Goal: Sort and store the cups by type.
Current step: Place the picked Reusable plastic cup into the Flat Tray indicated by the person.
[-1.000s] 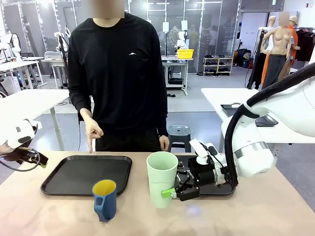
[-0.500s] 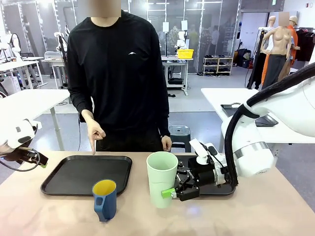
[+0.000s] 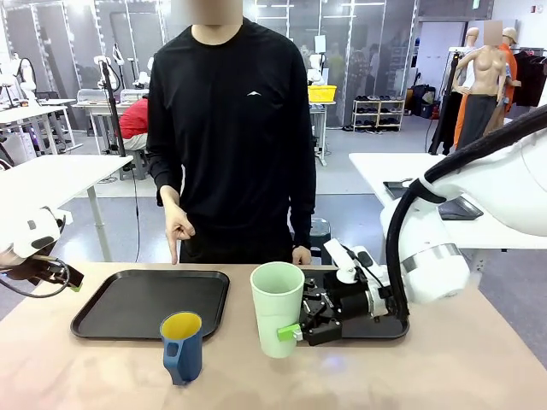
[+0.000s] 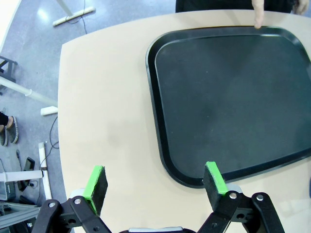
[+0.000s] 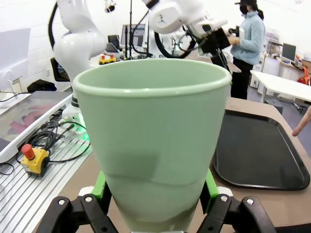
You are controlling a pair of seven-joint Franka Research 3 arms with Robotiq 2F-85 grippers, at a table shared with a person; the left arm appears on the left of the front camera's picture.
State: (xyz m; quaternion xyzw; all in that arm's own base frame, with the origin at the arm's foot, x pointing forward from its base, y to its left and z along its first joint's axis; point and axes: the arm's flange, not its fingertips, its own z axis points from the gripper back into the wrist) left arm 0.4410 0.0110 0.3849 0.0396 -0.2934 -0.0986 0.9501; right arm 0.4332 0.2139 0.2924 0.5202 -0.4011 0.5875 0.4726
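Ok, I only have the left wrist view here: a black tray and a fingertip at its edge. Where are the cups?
Observer: The green tumbler is to the right of that tray, with the right gripper shut on its lower part.
Operator: And the other one?
Observer: The blue mug stands on the table just on the robot's side of the tray, with nothing touching it.
Operator: Whose fingertip?
Observer: The person's hand, pointing down at the tray's far edge.

Bright, even overhead light; wrist views bend wide.
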